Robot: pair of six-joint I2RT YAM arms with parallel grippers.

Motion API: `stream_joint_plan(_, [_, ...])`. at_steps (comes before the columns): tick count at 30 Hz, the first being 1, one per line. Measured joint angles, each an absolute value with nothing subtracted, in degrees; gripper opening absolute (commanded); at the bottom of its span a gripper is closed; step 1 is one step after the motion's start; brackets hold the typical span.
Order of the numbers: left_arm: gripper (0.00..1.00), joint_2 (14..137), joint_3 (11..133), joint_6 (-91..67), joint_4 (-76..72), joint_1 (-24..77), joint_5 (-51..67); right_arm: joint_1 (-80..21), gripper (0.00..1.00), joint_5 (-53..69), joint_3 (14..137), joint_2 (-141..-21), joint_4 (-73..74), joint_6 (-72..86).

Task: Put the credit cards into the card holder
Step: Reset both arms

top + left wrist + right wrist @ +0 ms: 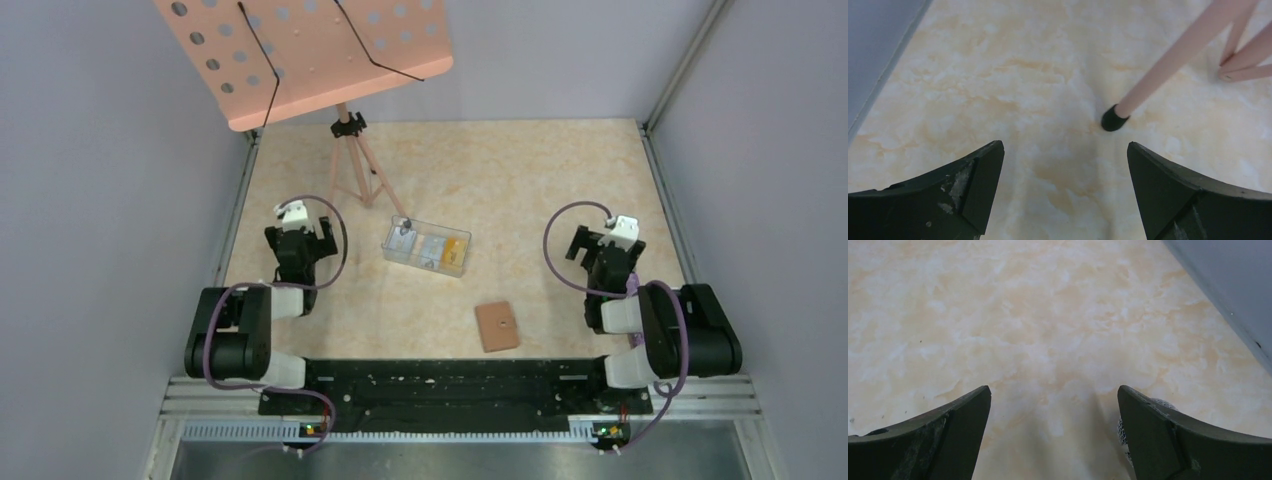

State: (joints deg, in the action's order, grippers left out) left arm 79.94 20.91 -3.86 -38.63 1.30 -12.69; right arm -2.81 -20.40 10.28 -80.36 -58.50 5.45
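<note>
Your left hand (1064, 146) hangs wide open over the marbled surface (520, 180), nothing between its fingers (973, 175). Just ahead of it, a little toward its right finger, a pink stand leg (1173, 60) plants its black rubber foot (1112, 120). Your right hand (1054, 388) is spread just as wide and carries nothing, with only bare surface in front of it and the grey wall (1228, 280) running off to its right. From the top view, the credit cards (432, 248) lie flat inside a clear plastic box (425, 267), off to the right of your left hand and about level with it, well apart from both hands. You can pick out a yellow-orange face at the box's right end and paler ones beside it. The card holder (497, 326) lies closed on the surface, brown face up, to the left of your right hand and back toward the arm bases, just apart from the box. The perforated pink music stand (300, 50) leans over the far left corner, ahead of your left hand.
</note>
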Motion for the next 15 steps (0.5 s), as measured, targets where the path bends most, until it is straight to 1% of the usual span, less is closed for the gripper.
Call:
stream_joint_plan(1, [0.99,81.93,19.77,-3.88,-44.18,0.16,-12.10,-1.96,0.98,-19.11,9.65,-81.43,-59.27,5.15])
stream_joint_plan(3, [0.99,83.92,17.80,-4.08,-49.32,-1.61,-11.75,-1.56,0.99,-17.21,9.13,-82.74,-61.25,4.80])
stream_joint_plan(15, [0.99,83.85,17.15,-4.27,-53.45,-2.66,-10.92,-1.37,0.99,-13.17,9.10,-83.02,-66.89,3.95])
